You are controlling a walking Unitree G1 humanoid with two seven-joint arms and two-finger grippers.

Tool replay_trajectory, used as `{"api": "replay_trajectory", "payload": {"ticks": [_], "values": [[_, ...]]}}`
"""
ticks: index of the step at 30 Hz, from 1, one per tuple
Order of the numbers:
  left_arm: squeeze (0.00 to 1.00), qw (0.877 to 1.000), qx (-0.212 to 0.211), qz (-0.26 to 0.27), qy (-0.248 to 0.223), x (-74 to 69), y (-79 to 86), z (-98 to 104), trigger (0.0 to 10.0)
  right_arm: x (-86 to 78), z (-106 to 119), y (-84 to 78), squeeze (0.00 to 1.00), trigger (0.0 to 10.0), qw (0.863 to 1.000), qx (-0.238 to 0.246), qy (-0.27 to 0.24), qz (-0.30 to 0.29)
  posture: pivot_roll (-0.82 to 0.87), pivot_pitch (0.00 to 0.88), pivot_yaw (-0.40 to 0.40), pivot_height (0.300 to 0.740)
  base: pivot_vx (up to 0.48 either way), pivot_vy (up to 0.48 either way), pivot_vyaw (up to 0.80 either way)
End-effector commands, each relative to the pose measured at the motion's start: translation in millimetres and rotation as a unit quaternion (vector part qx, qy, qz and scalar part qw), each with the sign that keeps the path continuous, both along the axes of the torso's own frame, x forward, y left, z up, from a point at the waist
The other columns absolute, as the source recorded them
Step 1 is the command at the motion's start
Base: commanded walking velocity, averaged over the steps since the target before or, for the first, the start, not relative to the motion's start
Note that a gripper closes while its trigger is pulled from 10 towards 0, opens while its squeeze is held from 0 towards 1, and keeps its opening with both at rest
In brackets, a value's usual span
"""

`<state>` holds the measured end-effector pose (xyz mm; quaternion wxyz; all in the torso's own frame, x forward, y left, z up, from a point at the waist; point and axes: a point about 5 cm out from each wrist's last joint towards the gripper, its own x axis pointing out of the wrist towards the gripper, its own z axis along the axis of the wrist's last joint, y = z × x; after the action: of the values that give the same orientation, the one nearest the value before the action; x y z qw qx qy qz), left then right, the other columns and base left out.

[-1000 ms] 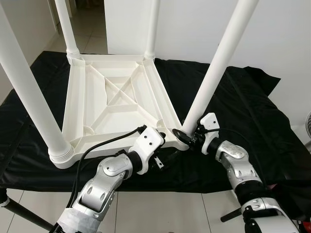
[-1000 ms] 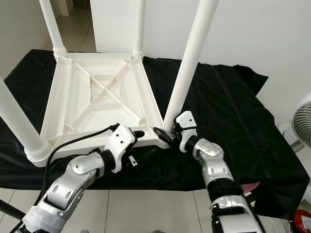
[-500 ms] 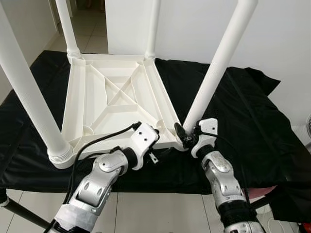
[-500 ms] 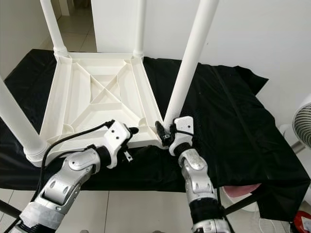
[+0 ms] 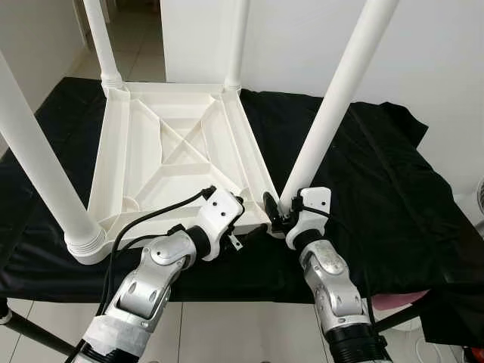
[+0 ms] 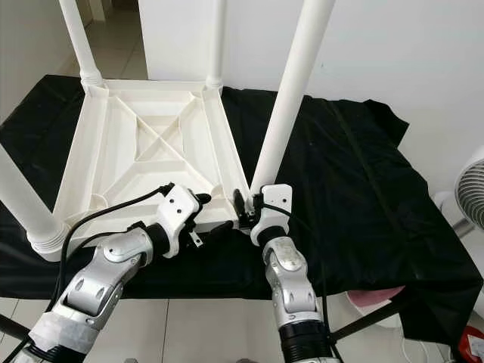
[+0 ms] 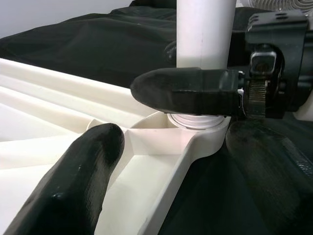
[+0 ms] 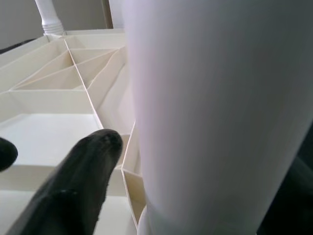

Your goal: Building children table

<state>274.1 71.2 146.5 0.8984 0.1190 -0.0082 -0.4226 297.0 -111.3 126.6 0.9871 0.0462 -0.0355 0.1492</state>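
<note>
A white plastic children's table (image 5: 174, 151) lies upside down on a black cloth (image 5: 378, 174). All its legs point up, and the near right leg (image 5: 333, 106) leans to the right. My right gripper (image 5: 278, 215) is open around the base of that leg, where it enters the corner socket (image 7: 195, 122). In the right wrist view the leg (image 8: 220, 112) sits between the fingers (image 8: 73, 186). My left gripper (image 5: 252, 218) is open at the same corner. One of its fingers (image 7: 73, 186) is inside the table's rim and the other is outside it.
The near left leg (image 5: 38, 159) and the two far legs (image 5: 102, 38) (image 5: 236, 38) stand tall around the work area. The cloth's front edge drops to a tiled floor. A fan (image 6: 473, 197) stands at the far right and a pink object (image 6: 378, 295) sits under the cloth edge.
My right arm has swung in from the right and now comes up from straight below the leg base, with its gripper still at the leg. The left gripper has barely moved. The view shifted slightly.
</note>
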Motion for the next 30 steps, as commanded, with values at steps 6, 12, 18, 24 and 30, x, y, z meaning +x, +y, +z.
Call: {"api": "replay_trajectory", "payload": {"ticks": [6, 12, 18, 24, 30], "values": [[0.00, 0.999, -0.003, 0.035, -0.010, 4.7, 0.9, 0, 10.0, 2.3, -2, -14.8, 0.00, 10.0, 0.996, -0.056, 0.007, 0.075, -0.02, 0.000, -0.092, 0.740, 0.000, 0.000, 0.00], [0.00, 0.999, -0.005, 0.031, -0.010, 4.4, -0.1, 1, 10.0, 5.1, -10, -24.8, 0.00, 10.0, 0.979, -0.112, 0.014, 0.172, -0.02, 0.000, -0.086, 0.740, 0.000, 0.000, 0.00], [0.00, 1.000, -0.007, 0.026, -0.007, 3.6, 1.6, 2, 10.0, 14.6, -9, -34.7, 0.00, 10.0, 0.963, -0.143, 0.017, 0.228, -0.01, 0.000, -0.082, 0.740, 0.000, 0.000, 0.00], [0.00, 1.000, -0.008, 0.025, -0.013, 4.6, 1.0, 3, 10.0, 26.4, -5, -35.2, 0.00, 10.0, 0.946, -0.174, 0.013, 0.273, -0.01, 0.000, -0.079, 0.740, 0.000, 0.000, 0.00], [0.00, 1.000, -0.007, 0.004, -0.007, 1.6, -2.9, 3, 10.0, 35.0, -3, -34.8, 0.00, 10.0, 0.938, -0.188, 0.009, 0.290, -0.01, 0.000, -0.069, 0.740, 0.000, 0.000, 0.00]]}}
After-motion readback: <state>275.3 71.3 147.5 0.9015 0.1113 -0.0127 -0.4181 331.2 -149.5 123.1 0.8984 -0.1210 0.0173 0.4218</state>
